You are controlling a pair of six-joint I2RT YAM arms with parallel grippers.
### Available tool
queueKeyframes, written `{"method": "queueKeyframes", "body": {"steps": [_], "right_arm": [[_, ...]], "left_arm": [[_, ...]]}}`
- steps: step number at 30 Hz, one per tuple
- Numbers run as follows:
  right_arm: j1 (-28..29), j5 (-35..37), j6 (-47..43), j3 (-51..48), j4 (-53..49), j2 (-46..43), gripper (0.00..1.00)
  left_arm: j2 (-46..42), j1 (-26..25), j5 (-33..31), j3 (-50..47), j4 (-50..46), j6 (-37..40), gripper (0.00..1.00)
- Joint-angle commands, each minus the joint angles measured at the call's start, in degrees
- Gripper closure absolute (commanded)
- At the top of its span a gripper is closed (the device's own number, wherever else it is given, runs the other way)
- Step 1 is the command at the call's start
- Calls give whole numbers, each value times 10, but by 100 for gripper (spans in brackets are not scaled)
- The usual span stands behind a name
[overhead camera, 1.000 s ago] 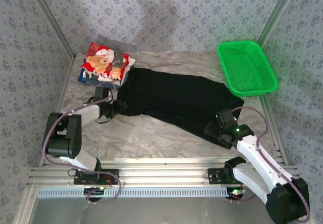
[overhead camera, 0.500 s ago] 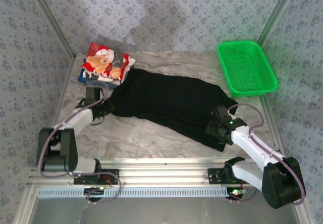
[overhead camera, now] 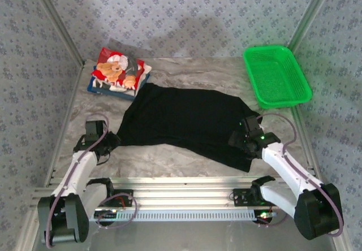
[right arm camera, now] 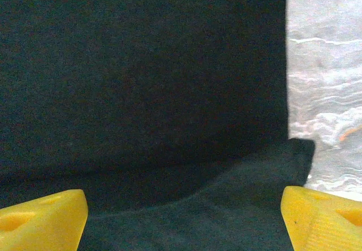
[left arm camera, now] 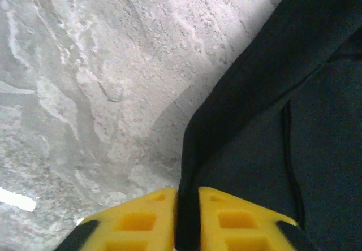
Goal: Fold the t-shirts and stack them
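Dragging black shirt toward the near edge to flatten it

Black shirt (overhead camera: 186, 121) lies across the middle of the table (overhead camera: 186, 64), slanting from just beside the folded stack at far left down to the near right. Left gripper (overhead camera: 113, 141) is at its near-left corner; in the left wrist view the fingers (left arm camera: 220, 217) are almost closed, with a dark cloth edge pinched in the thin slot between them. Right gripper (overhead camera: 240, 138) sits over the shirt's right end; in the right wrist view the fingers (right arm camera: 39, 217) stand wide apart with a hump of cloth lying loose between them, so nothing is gripped.

Over the last second the left arm has pulled back toward its base and taken that corner with it. The left end of the shirt has come away from the stack and the cloth has spread wider. The right arm shifted only a little.

Looks like the spreading step, with folding not yet begun. Bear shirt (overhead camera: 119, 70) is already folded on top of the blue shirt (overhead camera: 93, 86). Green basket (overhead camera: 276, 76) at far right, right beside the cloth
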Motion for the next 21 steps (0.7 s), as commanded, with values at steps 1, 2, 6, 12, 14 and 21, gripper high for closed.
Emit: {"method": "queueKeyframes", "body": {"steps": [1,2,6,12,14,21], "right_arm": [[6,-39,-6,17,13,-14,10],[7,-43,-5,18,16,-17,9],[13,-53,-9,26,18,-14,9],[18,-70,-15,23,40,-5,9],[18,-73,-22,24,42,-4,8],[41,-90,-46,19,63,-37,0]], "left_arm": [[-6,23,-13,-12,-29,-28,63],[-14,24,-11,-9,-29,-29,54],[-67,22,-9,23,-70,-30,44],[-101,-16,92,61,-79,-51,35],[-74,-29,136,56,-55,-69,36],[1,-60,175,32,31,-110,40]]}}
